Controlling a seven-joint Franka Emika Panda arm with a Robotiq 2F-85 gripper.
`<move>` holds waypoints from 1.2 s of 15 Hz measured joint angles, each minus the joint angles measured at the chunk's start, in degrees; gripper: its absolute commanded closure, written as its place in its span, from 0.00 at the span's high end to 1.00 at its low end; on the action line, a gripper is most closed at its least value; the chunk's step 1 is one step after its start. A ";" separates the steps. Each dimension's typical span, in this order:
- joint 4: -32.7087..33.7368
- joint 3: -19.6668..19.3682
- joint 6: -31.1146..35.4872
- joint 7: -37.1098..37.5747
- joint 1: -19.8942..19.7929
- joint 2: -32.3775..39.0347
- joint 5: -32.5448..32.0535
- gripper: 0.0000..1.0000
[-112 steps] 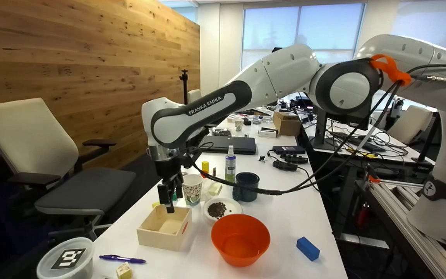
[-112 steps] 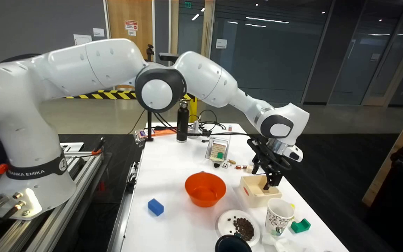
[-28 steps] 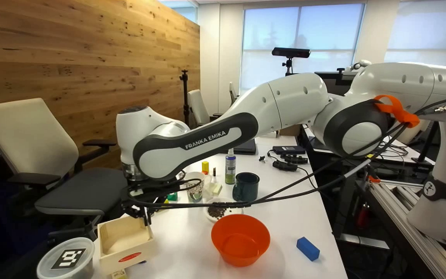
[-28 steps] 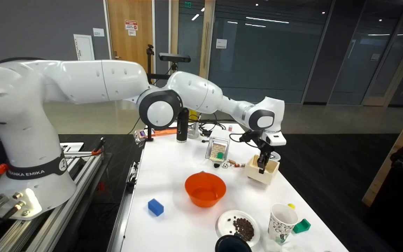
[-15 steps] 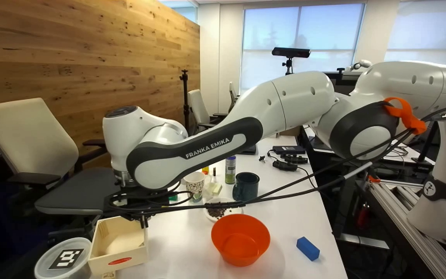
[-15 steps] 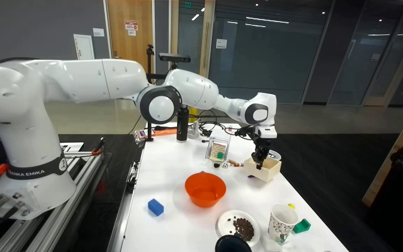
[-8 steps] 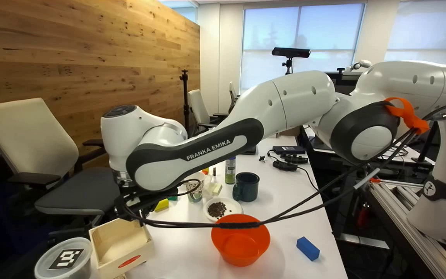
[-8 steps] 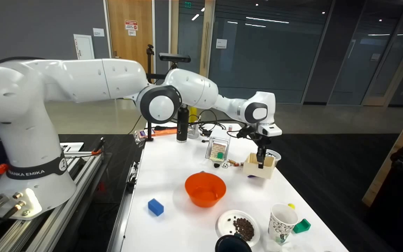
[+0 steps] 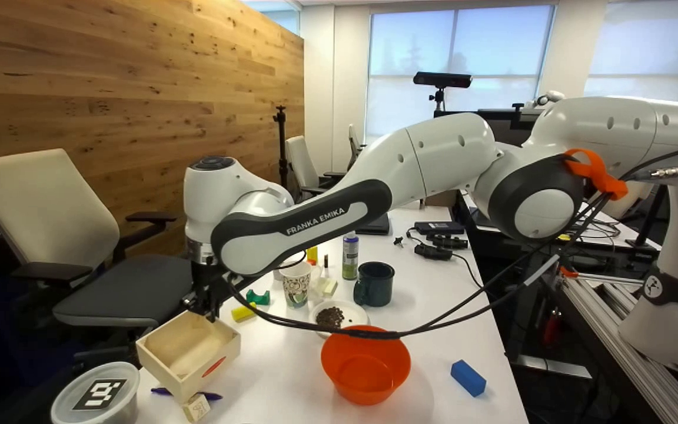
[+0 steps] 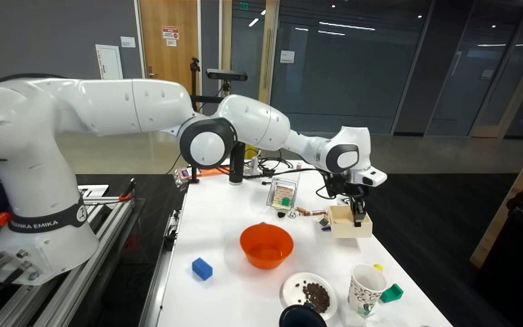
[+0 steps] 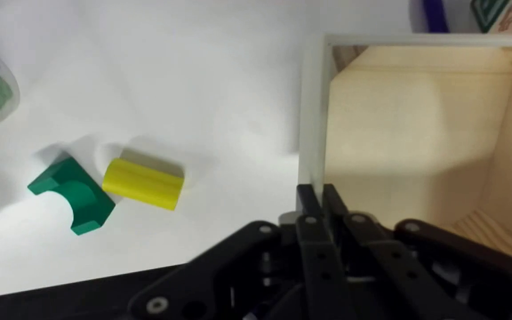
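A pale wooden box (image 9: 198, 381) with a red oval on its side hangs from my gripper (image 11: 317, 189), whose fingers are shut on one of its thin walls. In the wrist view one finger lies on each side of the wall's rim, close to the near end. The box's inside looks bare there, though part of it is cut off at the right. In an exterior view the gripper (image 10: 357, 222) stands over the box edge, and the box seems raised off the table. A picture block (image 9: 196, 407) and a purple pen (image 9: 212, 396) lie beneath and beside the box.
Yellow (image 11: 142, 183) and green (image 11: 74, 191) blocks lie beside the box. Nearby are a paper cup (image 9: 296, 285), a plate with brown bits (image 10: 291, 293), an orange bowl (image 9: 365, 393), a mug (image 9: 374, 284), a blue block (image 9: 468, 377) and a lidded tub (image 9: 128, 406).
Several seconds ago the gripper was open above the box; now it grips the wall. In the last second the box has turned and shifted with the gripper, uncovering the picture block and pen.
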 measured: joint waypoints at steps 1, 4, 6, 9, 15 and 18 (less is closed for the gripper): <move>-0.04 0.42 1.31 -2.15 -1.19 0.36 0.08 0.02; -1.06 1.46 5.31 -7.59 -4.92 0.82 0.12 0.02; -1.98 1.91 7.84 -11.68 -7.42 0.89 0.12 0.02; -2.69 2.31 8.70 -17.82 -10.78 0.89 0.12 0.02; -2.97 2.99 8.90 -25.09 -15.01 0.88 0.15 0.02; -2.95 3.40 8.87 -26.40 -15.07 0.82 0.15 0.02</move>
